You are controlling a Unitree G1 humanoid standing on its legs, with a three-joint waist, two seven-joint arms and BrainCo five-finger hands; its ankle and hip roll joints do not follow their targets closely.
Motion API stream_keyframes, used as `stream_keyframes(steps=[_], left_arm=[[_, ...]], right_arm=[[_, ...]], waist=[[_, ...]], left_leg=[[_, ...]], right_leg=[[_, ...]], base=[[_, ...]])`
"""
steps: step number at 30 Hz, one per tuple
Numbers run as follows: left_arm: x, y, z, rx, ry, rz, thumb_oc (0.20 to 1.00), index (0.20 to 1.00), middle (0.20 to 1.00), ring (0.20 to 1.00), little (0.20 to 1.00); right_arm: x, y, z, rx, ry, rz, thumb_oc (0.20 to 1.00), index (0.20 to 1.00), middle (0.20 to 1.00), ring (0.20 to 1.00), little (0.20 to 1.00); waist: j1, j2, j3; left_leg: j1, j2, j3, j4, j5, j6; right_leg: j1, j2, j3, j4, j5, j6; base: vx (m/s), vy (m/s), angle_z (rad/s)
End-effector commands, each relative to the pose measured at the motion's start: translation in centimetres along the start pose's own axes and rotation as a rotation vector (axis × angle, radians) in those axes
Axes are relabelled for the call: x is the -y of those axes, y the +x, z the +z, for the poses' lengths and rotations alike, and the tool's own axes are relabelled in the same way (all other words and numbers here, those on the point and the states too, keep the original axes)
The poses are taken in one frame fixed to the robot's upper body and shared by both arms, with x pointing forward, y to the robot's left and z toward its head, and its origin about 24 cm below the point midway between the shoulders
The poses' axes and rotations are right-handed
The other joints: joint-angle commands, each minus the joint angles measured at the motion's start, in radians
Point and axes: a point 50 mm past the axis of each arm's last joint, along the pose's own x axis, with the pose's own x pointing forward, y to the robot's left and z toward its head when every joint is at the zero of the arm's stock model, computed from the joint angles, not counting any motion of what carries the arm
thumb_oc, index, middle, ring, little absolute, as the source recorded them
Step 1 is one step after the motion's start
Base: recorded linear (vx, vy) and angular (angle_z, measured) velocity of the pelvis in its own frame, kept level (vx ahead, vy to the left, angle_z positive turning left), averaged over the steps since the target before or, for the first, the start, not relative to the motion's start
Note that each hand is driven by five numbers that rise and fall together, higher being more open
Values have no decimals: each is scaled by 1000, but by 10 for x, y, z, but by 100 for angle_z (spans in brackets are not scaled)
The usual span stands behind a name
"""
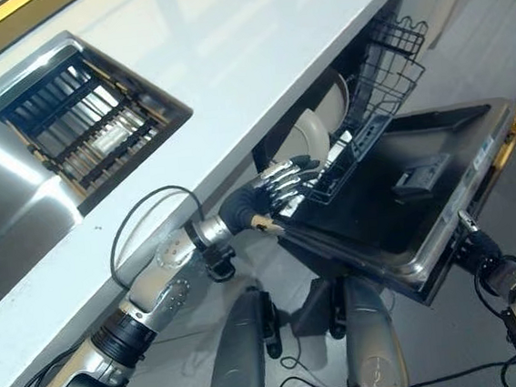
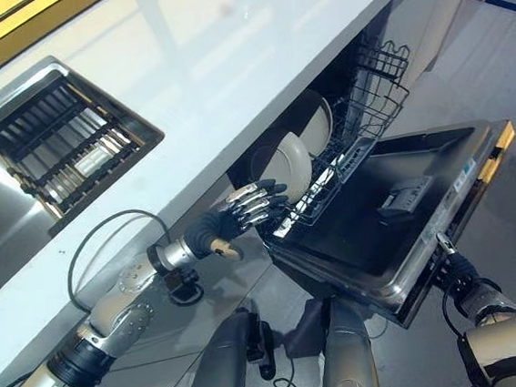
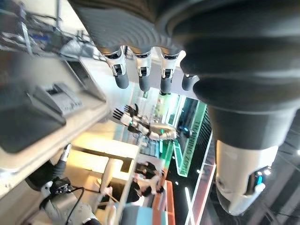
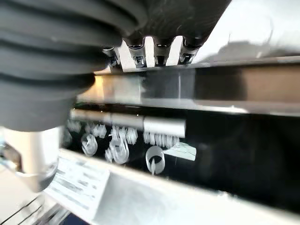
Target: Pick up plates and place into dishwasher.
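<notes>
Two cream plates stand on edge in the dishwasher's lower rack (image 1: 384, 76): the front plate (image 1: 301, 134) and the back plate (image 1: 333, 97) just under the counter. My left hand (image 1: 280, 180) reaches in from the left, open, its straight fingers (image 3: 140, 70) at the rack's near corner right below the front plate, holding nothing. My right hand (image 1: 473, 244) sits at the outer edge of the lowered dishwasher door (image 1: 422, 187), seen close against that metal edge (image 4: 187, 89) in the right wrist view.
The white counter (image 1: 253, 48) overhangs the dishwasher opening. A sink with a dark drying rack (image 1: 86, 114) is set in the counter at the left. The pulled-out wire rack and the open door take up the room in front of me.
</notes>
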Motion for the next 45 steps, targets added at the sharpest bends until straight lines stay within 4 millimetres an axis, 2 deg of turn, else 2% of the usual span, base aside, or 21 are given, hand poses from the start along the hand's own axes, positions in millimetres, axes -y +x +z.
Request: stream_keyframes(steps=[1,8,12,19,23,26,29,31,32,33,34,36,38,39,40,42,45], left_arm=[[9,5,29,153,-15,-120,1000,1000,1000,1000,1000],[25,11,19,208,-172,-295,1000,1000,1000,1000,1000],[28,13,6,189,-232,-327,1000,1000,1000,1000,1000],[43,10,-10,148,-355,-549,1000,1000,1000,1000,1000],[44,10,-22,80,-371,-523,1000,1000,1000,1000,1000],[41,6,-35,39,-412,-453,1000,1000,1000,1000,1000],[39,-7,-68,-34,-478,-311,1000,1000,1000,1000,1000],[42,-21,-97,-93,-518,-179,1000,1000,1000,1000,1000],[43,-24,-103,-111,-531,-146,1000,1000,1000,1000,1000],[47,-40,-124,-152,-565,-68,1000,1000,1000,1000,1000],[49,-51,-136,-183,-576,-16,1000,1000,1000,1000,1000],[53,-66,-150,-224,-596,44,1000,1000,1000,1000,1000],[56,-91,-173,-296,-638,171,1000,1000,1000,1000,1000],[57,-95,-177,-308,-647,198,1000,1000,1000,1000,1000],[60,-103,-185,-336,-670,254,1000,1000,1000,1000,1000],[62,-108,-190,-354,-683,286,1000,1000,1000,1000,1000],[67,-118,-202,-409,-714,387,1000,1000,1000,1000,1000]], right_arm=[[-214,22,41,262,131,1016,1000,1000,1000,1000,1000],[-267,9,56,282,146,1132,1000,1000,1000,1000,1000],[-278,7,58,287,183,1151,1000,1000,1000,1000,1000],[-264,19,45,233,154,1044,1000,1000,1000,1000,1000],[-247,29,31,209,138,935,1000,1000,1000,1000,1000],[-229,36,17,230,150,798,1000,1000,1000,1000,1000],[-209,44,-21,231,157,563,1000,1000,1000,1000,1000],[-194,45,-64,139,127,415,1000,1000,1000,1000,1000],[-189,45,-75,101,103,375,1000,1000,1000,1000,1000],[-171,41,-106,0,49,306,1000,1000,1000,1000,1000],[-160,37,-127,-73,31,267,1000,1000,1000,1000,1000],[-145,29,-154,-183,-13,225,1000,1000,1000,1000,1000],[-118,13,-193,-374,-41,138,1000,1000,1000,1000,1000],[-113,9,-199,-409,-44,117,1000,1000,1000,1000,1000],[-98,-1,-213,-484,-59,65,1000,1000,1000,1000,1000],[-90,-7,-221,-526,-53,32,1000,1000,1000,1000,1000],[-68,-29,-245,-642,-42,-38,1000,1000,1000,1000,1000]], waist=[[84,23,13],[106,1,-13],[116,-7,-33],[124,-18,-73],[119,-27,-106],[111,-38,-142],[92,-52,-187],[77,-56,-212],[75,-56,-217],[67,-54,-231],[63,-52,-238],[59,-50,-247],[50,-51,-268],[48,-51,-272],[42,-54,-282],[38,-55,-288],[27,-60,-300]], left_leg=[[60,-20,32,-46,-45,69],[84,-9,10,-41,-46,57],[105,-7,1,-62,-38,51],[174,6,-4,-153,-5,34],[239,12,5,-258,33,19],[304,20,10,-394,94,3],[392,29,16,-565,161,-22],[451,29,20,-677,210,-34],[466,28,21,-701,222,-35],[492,32,24,-767,255,-43],[510,34,25,-807,274,-47],[530,37,26,-854,295,-53],[559,46,39,-927,320,-61],[567,48,43,-941,324,-61],[576,52,53,-971,334,-64],[584,54,58,-996,344,-67],[589,53,57,-1027,356,-69]], right_leg=[[84,11,24,-57,-13,-38],[127,15,2,-63,-17,-43],[162,20,-10,-86,-16,-44],[248,30,-24,-173,1,-41],[316,44,-30,-273,29,-30],[374,61,-26,-400,75,-11],[447,79,-10,-570,128,16],[494,92,4,-678,170,33],[506,94,6,-699,182,37],[524,99,19,-759,210,47],[537,103,28,-794,228,53],[552,104,32,-832,249,60],[571,104,33,-895,277,72],[575,105,32,-904,281,74],[583,107,29,-933,293,80],[589,111,27,-954,301,82],[594,120,27,-978,309,83]], base=[[33,-70,-19],[45,-56,-1],[41,-27,11],[61,-5,43],[87,3,10],[136,5,-8],[162,10,-4],[141,20,-9],[114,38,-13],[87,43,-16],[77,50,-10],[52,39,-3],[91,35,-11],[95,22,-14],[60,8,-11],[46,-3,-7],[10,-4,-1]])
